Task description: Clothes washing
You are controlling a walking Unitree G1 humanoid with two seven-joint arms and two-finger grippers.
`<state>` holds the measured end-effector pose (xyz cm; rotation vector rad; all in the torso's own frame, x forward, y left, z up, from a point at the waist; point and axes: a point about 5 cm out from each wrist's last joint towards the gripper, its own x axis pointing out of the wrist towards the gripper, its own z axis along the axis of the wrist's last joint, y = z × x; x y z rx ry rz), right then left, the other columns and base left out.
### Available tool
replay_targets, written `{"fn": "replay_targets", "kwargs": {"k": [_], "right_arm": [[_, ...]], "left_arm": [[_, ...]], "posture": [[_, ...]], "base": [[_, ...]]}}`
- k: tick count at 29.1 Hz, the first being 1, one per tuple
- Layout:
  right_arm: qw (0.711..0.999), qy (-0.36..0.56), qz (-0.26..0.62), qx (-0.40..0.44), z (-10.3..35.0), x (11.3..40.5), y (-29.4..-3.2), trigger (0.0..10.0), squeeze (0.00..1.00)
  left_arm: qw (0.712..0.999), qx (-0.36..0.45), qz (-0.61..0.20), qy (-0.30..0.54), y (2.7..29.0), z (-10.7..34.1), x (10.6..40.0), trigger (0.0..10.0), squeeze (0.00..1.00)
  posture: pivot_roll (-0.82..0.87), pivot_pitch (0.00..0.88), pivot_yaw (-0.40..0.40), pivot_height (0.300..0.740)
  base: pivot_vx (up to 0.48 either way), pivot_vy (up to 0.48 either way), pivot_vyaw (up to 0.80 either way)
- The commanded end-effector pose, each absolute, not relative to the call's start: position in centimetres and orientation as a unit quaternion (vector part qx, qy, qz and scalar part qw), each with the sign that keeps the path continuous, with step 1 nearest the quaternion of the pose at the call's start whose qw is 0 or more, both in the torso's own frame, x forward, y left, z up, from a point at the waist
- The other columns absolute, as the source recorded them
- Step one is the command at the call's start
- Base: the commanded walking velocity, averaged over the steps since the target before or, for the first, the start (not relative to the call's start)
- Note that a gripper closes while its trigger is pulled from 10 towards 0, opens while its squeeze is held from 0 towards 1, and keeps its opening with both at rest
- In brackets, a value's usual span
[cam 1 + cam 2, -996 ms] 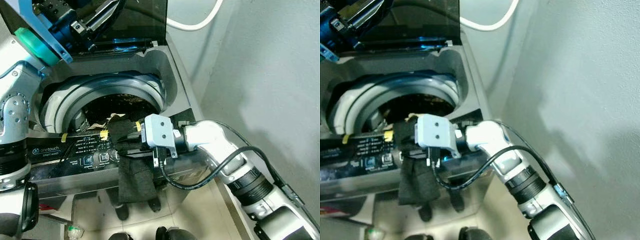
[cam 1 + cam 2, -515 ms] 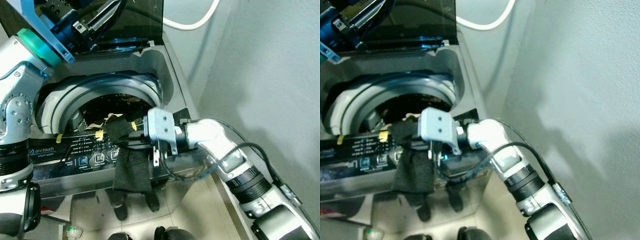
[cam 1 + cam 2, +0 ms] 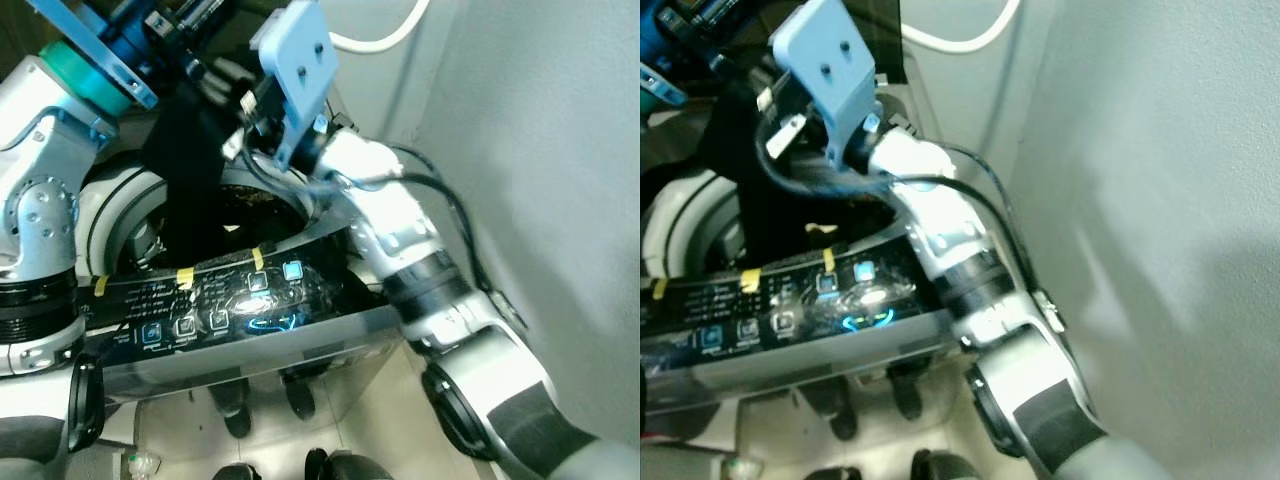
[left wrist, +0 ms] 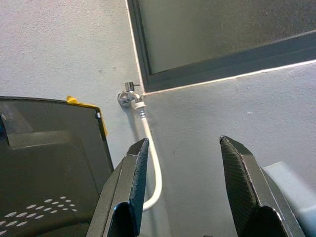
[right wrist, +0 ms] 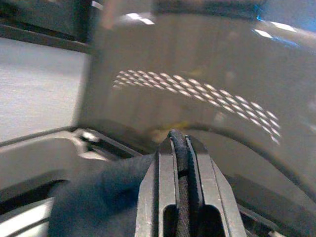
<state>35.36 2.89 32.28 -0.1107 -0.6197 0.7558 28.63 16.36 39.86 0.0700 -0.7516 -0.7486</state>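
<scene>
My right gripper is shut on a black garment, a fold of which sits pinched between its fingers. The arm is raised, and the garment hangs from it over the left part of the open washer drum, its lower end reaching the drum's rim. Dark laundry lies inside the drum. My left gripper is held high at the back left of the machine, open, with nothing between its fingers, facing the wall.
The washer's control panel runs along the front, with blue lit buttons and yellow tape tabs. The raised dark lid stands behind the drum. A white hose runs from a tap. A grey wall stands close on the right.
My right gripper has lifted the black garment from the control panel's front edge up above the drum. The left arm has hardly moved.
</scene>
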Motion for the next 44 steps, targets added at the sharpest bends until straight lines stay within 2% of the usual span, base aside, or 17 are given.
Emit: {"fn": "replay_targets", "kwargs": {"k": [1,5,6,11,12,14,15,16,17,18,19,24,29,32,36,38,44], "right_arm": [[0.877,-0.305,0.364,-0.074,32.1,34.9,4.1,10.0,0.00],[0.867,-0.287,0.386,-0.126,30.3,34.6,5.4,10.0,0.00],[0.852,-0.279,0.412,-0.164,29.1,34.2,5.8,10.0,0.00],[0.844,-0.277,0.426,-0.175,28.3,34.0,5.7,10.0,0.00],[0.836,-0.275,0.444,-0.172,28.1,33.9,5.2,10.0,0.15],[0.836,-0.275,0.444,-0.172,28.1,33.9,5.2,10.0,0.15],[0.827,-0.277,0.463,-0.155,28.4,33.7,4.4,10.0,1.00],[0.812,-0.283,0.491,-0.140,29.0,33.3,3.7,10.0,1.00],[0.812,-0.283,0.491,-0.140,29.0,33.3,3.7,10.0,1.00],[0.794,-0.290,0.518,-0.130,29.4,32.8,3.1,10.0,0.23],[0.779,-0.294,0.542,-0.116,29.8,32.2,2.6,10.0,0.00],[0.764,-0.311,0.559,-0.084,30.7,31.3,1.0,10.0,0.00],[0.802,-0.335,0.495,-0.022,31.7,31.8,-2.1,10.0,0.00],[0.851,-0.358,0.383,0.032,32.7,32.6,-5.3,10.0,0.00],[0.869,-0.370,0.323,0.066,33.0,32.8,-7.2,10.0,0.00],[0.890,-0.383,0.230,0.092,33.3,33.4,-9.8,10.0,0.00],[0.901,-0.380,0.174,0.115,33.3,34.0,-11.4,10.0,0.00]], "left_arm": [[0.856,0.040,-0.358,-0.371,16.4,40.3,28.0,10.0,0.00],[0.858,0.041,-0.354,-0.370,16.6,40.3,28.0,10.0,0.00],[0.860,0.042,-0.352,-0.367,16.8,40.2,28.0,10.0,0.00],[0.862,0.042,-0.351,-0.364,16.9,40.1,28.1,10.0,0.00],[0.863,0.041,-0.352,-0.360,16.9,39.9,28.2,10.0,0.00],[0.863,0.041,-0.352,-0.360,16.9,39.9,28.2,10.0,0.00],[0.864,0.040,-0.354,-0.356,16.9,39.8,28.3,10.0,0.00],[0.865,0.041,-0.356,-0.350,16.9,39.7,28.4,10.0,0.00],[0.865,0.041,-0.356,-0.350,16.9,39.7,28.4,10.0,0.00],[0.866,0.042,-0.359,-0.346,16.9,39.7,28.5,10.0,0.00],[0.867,0.044,-0.361,-0.341,16.9,39.7,28.6,10.0,0.00],[0.868,0.051,-0.363,-0.335,16.8,39.6,28.8,10.0,0.00],[0.881,0.065,-0.342,-0.320,16.8,38.8,29.3,10.0,0.00],[0.896,0.097,-0.319,-0.294,16.8,37.0,30.0,10.0,0.00],[0.905,0.106,-0.298,-0.284,16.8,36.1,30.4,10.0,0.00],[0.924,0.101,-0.254,-0.269,16.8,34.5,31.3,10.0,0.00],[0.937,0.094,-0.204,-0.269,17.0,33.6,32.0,10.0,0.00]], "posture": [[0.09,0.103,0.024,0.740],[0.08,0.107,0.025,0.740],[0.08,0.109,0.028,0.740],[0.08,0.109,0.028,0.740],[0.08,0.113,0.034,0.740],[0.08,0.113,0.034,0.740],[0.08,0.118,0.046,0.740],[0.08,0.126,0.066,0.740],[0.08,0.126,0.066,0.740],[0.08,0.126,0.068,0.740],[0.09,0.128,0.076,0.740],[0.09,0.128,0.076,0.740],[0.09,0.127,0.064,0.740],[0.09,0.122,0.062,0.740],[0.08,0.112,0.060,0.740],[0.07,0.096,0.051,0.740],[0.07,0.080,0.025,0.740]], "base": [[0.000,0.000,0.00],[0.000,0.000,0.00],[0.000,0.000,0.00],[0.000,0.000,0.00],[0.000,0.000,0.00],[0.000,0.000,0.00],[0.000,0.000,0.00],[0.000,0.000,0.00],[0.000,0.000,0.00],[0.000,0.000,0.00],[0.000,0.000,0.00],[0.000,0.000,0.00],[0.000,0.000,0.00],[0.000,0.000,0.00],[0.000,0.000,0.00],[0.000,0.000,0.00],[0.000,0.000,0.00]]}}
